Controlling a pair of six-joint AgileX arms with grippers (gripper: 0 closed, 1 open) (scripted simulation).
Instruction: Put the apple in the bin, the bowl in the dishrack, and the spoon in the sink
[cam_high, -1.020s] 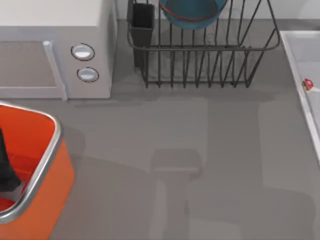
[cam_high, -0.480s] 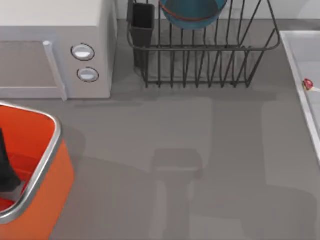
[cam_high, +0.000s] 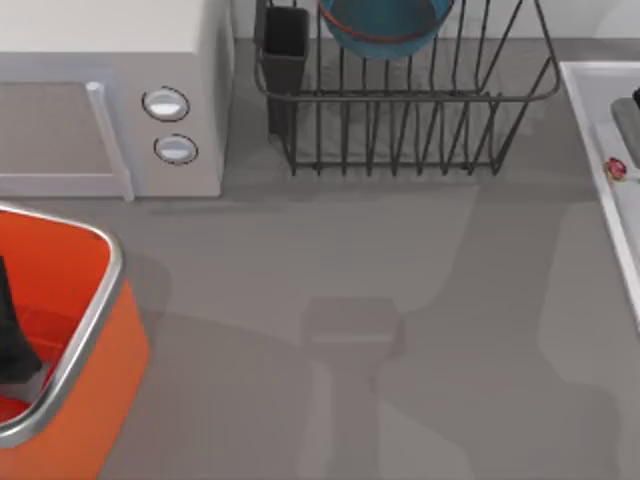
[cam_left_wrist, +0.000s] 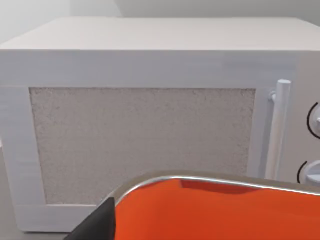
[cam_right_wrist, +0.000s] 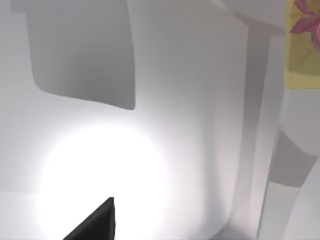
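Note:
The blue-teal bowl (cam_high: 385, 25) rests inside the dark wire dishrack (cam_high: 400, 130) at the back. The tiny red-ended spoon (cam_high: 615, 169) lies in the pale sink (cam_high: 590, 120) at the right edge, close to its left rim. My right gripper (cam_high: 630, 112) pokes in from the right edge above the sink, just behind the spoon; its wrist view looks at the sink's white wall (cam_right_wrist: 175, 100). My left gripper (cam_high: 12, 345) hangs inside the orange bin (cam_high: 90, 330) at the front left. The apple is out of view.
A white microwave (cam_high: 110, 60) with two round knobs stands at the back left, right behind the bin (cam_left_wrist: 225, 210) in the left wrist view. A black cutlery cup (cam_high: 286, 40) sits at the dishrack's left corner. Grey tabletop stretches between bin, rack and sink.
My right gripper has come into view at the right edge over the sink, and its shadow on the table has shifted right. Spoon, bowl and left arm stay put.

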